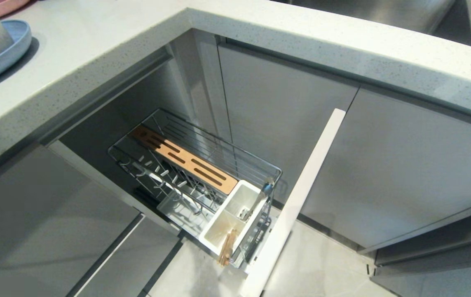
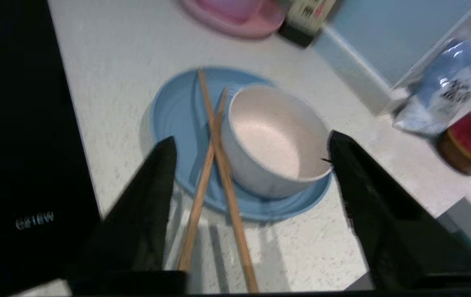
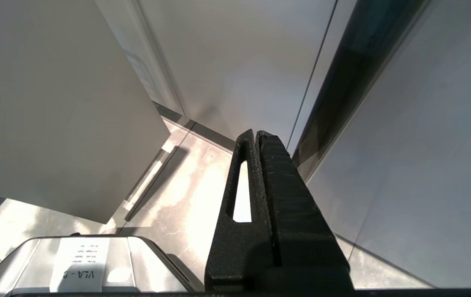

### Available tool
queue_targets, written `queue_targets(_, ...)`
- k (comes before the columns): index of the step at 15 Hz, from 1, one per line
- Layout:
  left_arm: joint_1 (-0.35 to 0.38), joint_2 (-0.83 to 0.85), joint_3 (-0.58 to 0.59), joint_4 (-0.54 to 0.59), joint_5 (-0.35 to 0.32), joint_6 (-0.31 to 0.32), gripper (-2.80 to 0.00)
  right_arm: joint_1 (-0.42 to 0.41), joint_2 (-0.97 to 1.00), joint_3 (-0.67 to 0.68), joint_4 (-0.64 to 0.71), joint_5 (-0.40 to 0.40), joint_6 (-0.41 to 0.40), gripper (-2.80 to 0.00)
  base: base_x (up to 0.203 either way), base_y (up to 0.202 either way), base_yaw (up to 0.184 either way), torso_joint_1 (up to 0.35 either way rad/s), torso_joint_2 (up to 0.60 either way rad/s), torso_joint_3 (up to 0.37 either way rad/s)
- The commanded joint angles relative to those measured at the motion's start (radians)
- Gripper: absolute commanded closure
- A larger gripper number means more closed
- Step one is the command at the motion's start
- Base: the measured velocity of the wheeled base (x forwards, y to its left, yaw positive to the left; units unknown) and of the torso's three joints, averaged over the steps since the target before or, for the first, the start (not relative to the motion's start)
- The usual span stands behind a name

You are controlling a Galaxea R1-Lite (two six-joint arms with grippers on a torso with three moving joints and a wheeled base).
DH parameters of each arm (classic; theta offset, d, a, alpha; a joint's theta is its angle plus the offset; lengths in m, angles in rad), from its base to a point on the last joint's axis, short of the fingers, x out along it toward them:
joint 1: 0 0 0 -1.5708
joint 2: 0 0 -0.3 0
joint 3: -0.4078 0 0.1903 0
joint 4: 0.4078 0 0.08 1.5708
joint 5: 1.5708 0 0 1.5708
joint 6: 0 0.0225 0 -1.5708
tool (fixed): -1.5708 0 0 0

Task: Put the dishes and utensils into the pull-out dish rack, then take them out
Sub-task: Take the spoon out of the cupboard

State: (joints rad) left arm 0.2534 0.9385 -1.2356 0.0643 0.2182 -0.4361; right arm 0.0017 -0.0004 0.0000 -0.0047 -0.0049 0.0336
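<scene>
With our left gripper (image 2: 251, 148) spread wide and empty above the blue plate (image 2: 177, 111), we judge the chopsticks (image 2: 214, 136) lying across it beside the bowl (image 2: 274, 142) light, stiff, probably slippery, best pinched mid-length, while our right gripper (image 3: 258, 134) hangs closed

Head view: bright and soft; a dark shadow lies under the round pale-blue plate (image 1: 2, 55) on the speckled white tabletop (image 1: 107, 45).
Left wrist view: blurry all over; the brown wooden chopsticks (image 2: 214, 165) look smeared.
Right wrist view: strong glare on the shiny floor tiles (image 3: 202, 181).
</scene>
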Motion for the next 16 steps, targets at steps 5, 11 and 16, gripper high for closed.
queue_targets(5, -0.168, 0.016, -0.381, 0.066, 0.055, 0.011, 0.00, 0.000, -0.004, 0.002, 0.000, 0.000, 0.000, 0.00, 0.000, 0.000, 0.000, 0.000, 0.00, 0.000)
queue_targets(11, -0.509, 0.140, -0.611, 0.353, 0.176, -0.247, 0.00, 0.001, -0.004, 0.002, 0.000, 0.000, 0.000, 0.00, 0.000, 0.000, 0.000, 0.000, 0.00, 0.000)
queue_targets(16, -0.804, 0.229, -0.529, 0.449, 0.157, -0.337, 0.00, 0.001, -0.004, 0.002, 0.000, 0.000, 0.000, 0.00, 0.000, 0.000, 0.000, 0.000, 0.00, 0.000)
